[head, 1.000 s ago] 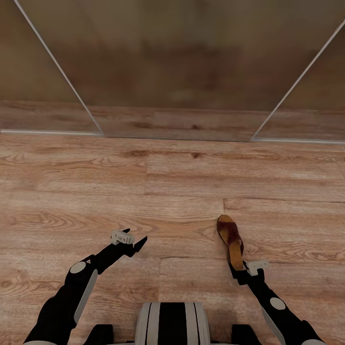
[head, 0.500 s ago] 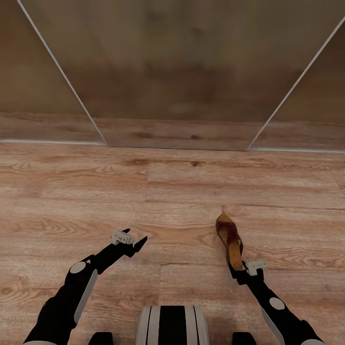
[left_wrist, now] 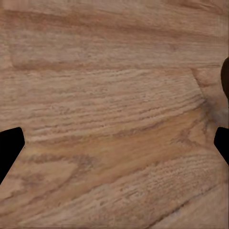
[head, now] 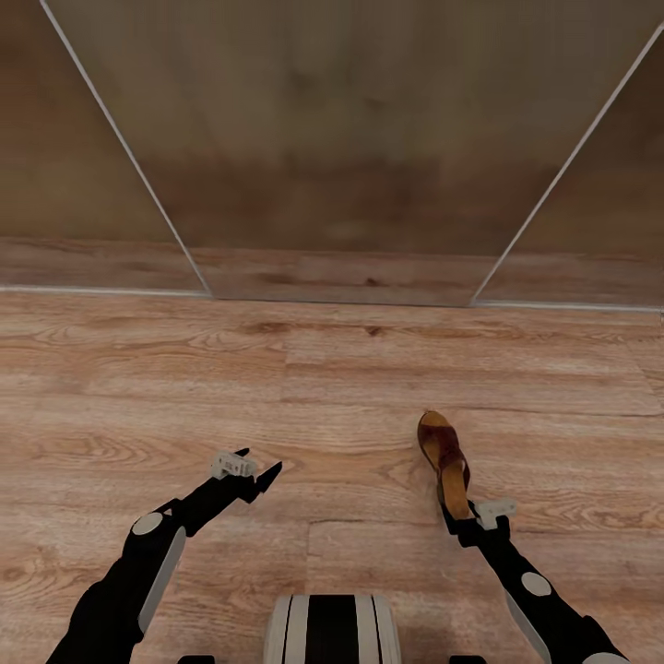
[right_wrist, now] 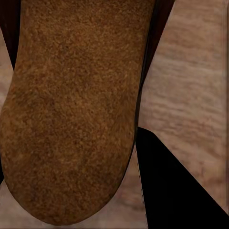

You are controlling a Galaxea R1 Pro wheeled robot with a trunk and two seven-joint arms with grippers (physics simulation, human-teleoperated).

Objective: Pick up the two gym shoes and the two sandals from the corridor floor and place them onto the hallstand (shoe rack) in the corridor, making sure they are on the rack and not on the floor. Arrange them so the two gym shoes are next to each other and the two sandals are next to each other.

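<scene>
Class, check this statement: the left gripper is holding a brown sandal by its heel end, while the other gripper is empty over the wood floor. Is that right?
Wrong arm. In the head view the right gripper holds the sandal by its heel end; the left gripper is the empty one over the wood floor.

Light brown wood-plank corridor floor point(head: 184, 387) with darker grain swirls, dark reddish-brown sandal point(head: 443, 456) with tan insole, black arms with grey joint caps, pale grey brackets near black jaws
</scene>
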